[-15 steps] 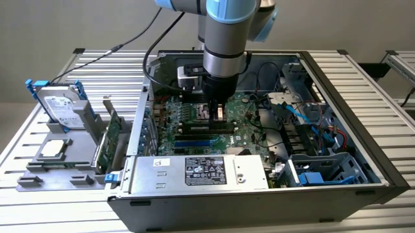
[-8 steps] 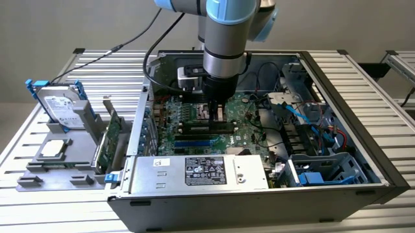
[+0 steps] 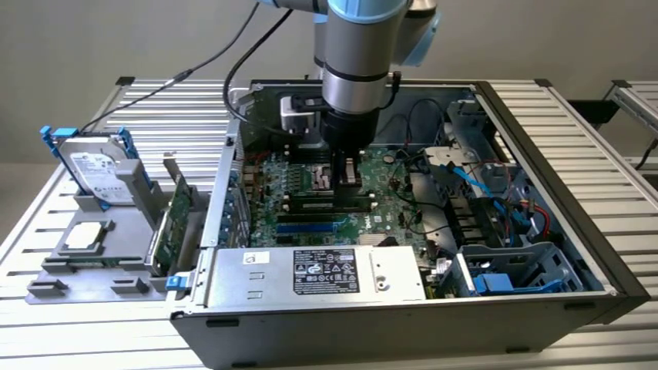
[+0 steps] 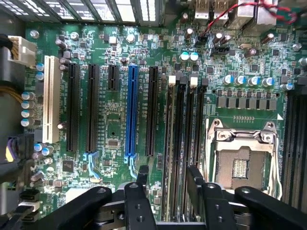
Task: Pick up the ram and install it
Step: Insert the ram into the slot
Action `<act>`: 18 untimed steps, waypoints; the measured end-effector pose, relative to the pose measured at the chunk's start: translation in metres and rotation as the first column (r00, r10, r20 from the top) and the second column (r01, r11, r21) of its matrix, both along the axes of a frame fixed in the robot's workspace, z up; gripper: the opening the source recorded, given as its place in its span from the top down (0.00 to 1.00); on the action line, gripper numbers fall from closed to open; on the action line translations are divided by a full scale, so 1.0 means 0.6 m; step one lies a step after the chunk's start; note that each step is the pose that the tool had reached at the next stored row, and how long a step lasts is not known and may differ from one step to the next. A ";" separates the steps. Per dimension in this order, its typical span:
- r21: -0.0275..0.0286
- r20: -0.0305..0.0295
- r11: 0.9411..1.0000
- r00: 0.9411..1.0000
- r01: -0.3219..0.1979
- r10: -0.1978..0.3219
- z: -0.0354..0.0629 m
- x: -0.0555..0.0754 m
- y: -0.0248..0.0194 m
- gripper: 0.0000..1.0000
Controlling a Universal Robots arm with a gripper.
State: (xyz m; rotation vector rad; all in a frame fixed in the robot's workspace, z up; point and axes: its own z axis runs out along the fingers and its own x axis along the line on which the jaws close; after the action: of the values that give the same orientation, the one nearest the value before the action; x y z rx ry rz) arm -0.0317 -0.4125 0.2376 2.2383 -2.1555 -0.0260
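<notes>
My gripper (image 3: pixel 347 183) hangs inside the open PC case, low over the memory slots (image 3: pixel 327 204) of the green motherboard (image 3: pixel 298 223). In the wrist view its two black fingers (image 4: pixel 143 178) stand apart, open, on either side of the long black memory slots (image 4: pixel 184 139) with white latches. The ram (image 4: pixel 170 143) appears as a thin strip seen edge-on, standing in the slot between the fingers. The fingers do not touch it.
A CPU socket (image 4: pixel 242 158) lies beside the memory slots, and a blue expansion slot (image 4: pixel 131 112) on the other side. The power supply (image 3: pixel 319 271) fills the case front. Outside, at the exterior view's left, a grey fixture holds a hard drive (image 3: pixel 98 166) and a green expansion card (image 3: pixel 177 208).
</notes>
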 end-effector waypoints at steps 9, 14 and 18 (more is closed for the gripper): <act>0.001 0.000 1.000 1.000 0.000 0.000 0.025 -0.006 -0.0009 0.56; 0.001 0.000 1.000 1.000 0.000 0.000 0.025 -0.006 -0.0010 0.81; 0.001 0.000 1.000 1.000 0.000 0.000 0.025 -0.006 -0.0010 0.89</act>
State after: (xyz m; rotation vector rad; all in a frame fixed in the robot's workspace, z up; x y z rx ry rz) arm -0.0356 -0.4131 0.2527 2.2387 -2.1559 -0.0276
